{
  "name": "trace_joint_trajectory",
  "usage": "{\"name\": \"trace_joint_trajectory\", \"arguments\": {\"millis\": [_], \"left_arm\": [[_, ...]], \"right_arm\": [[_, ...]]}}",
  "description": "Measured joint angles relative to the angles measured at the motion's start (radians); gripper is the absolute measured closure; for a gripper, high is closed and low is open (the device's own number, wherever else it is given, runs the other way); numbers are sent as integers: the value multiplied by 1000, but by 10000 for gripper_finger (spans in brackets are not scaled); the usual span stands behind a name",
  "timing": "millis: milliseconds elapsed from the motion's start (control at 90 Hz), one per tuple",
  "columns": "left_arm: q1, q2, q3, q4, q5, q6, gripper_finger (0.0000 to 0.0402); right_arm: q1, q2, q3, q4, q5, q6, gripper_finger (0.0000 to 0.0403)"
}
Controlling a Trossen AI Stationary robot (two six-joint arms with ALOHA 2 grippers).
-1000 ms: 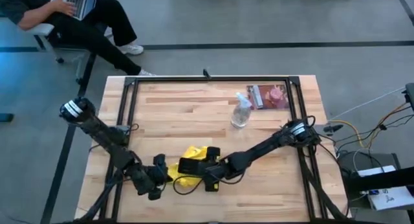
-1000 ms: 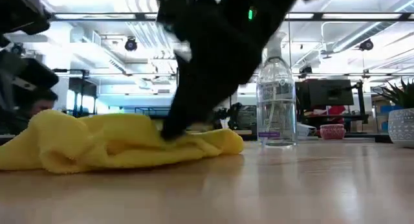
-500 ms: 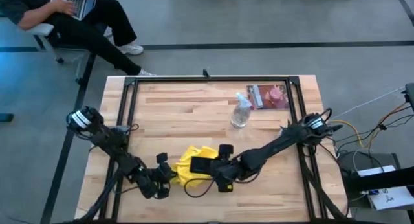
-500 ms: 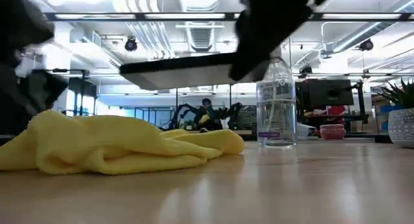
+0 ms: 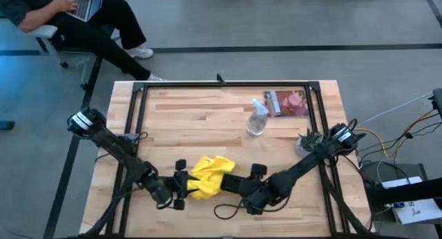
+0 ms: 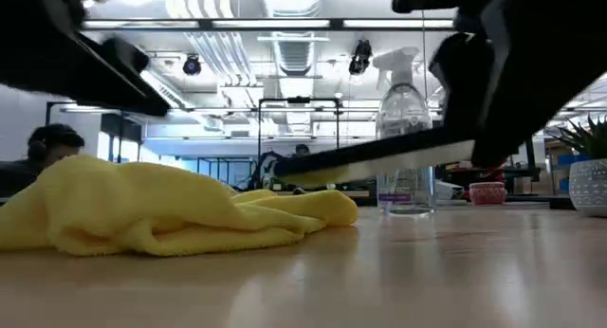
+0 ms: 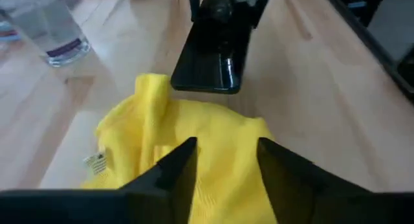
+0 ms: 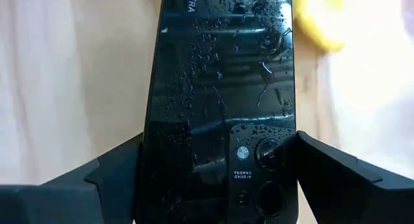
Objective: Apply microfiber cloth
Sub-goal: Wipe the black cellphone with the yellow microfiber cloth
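The bright yellow microfiber cloth point(image 5: 207, 177) lies bunched in folds on the wooden table point(image 5: 193, 121), near its front edge. My left gripper point(image 5: 183, 184) stands open at the cloth's left side, its fingers point(image 7: 184, 162) over the yellow fabric point(image 7: 213, 146); I cannot tell whether they touch it. Just right of the cloth, my right gripper point(image 5: 248, 188) is shut on a black phone point(image 5: 231, 185) whose face is wet with droplets point(image 8: 220, 68). In the low view the phone point(image 6: 379, 162) hangs slanted above the table beside the cloth point(image 6: 142, 209). My right gripper pinches the phone between its two fingers point(image 8: 323, 166), one on each long edge, at the camera end point(image 8: 259, 153). The fingers reach in level from the table's right and point along the phone's length. The phone is lifted clear, its free end point(image 6: 294, 172) tilted down toward the cloth.
A clear spray bottle point(image 5: 256, 120) stands toward the far right, with a flat printed packet point(image 5: 286, 102) beyond it. A black frame point(image 5: 221, 84) runs around the tabletop. A person point(image 5: 83, 18) sits beyond the far left corner. Bare wood lies right of the phone.
My right gripper has lifted the phone off the cloth and carried it toward the table's right edge, where it hangs tilted. My left gripper has moved right, toward the cloth's left side. The cloth has stayed in place.
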Motion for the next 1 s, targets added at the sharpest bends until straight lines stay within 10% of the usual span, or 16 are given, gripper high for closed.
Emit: {"name": "trace_joint_trajectory", "arguments": {"millis": [200,489,844,1000], "left_arm": [[121,163,-1,171,246,17,171],[158,324,22,208,228,-26,154],[160,139,29,-57,249,50,376],[148,-23,27,-193,168,30,379]], "right_arm": [[31,0,-6,-15,-8,52,83],[61,0,-8,-45,-8,94,84],[58,37,-9,-21,4,41,85],[40,62,-9,5,13,4,87]]}}
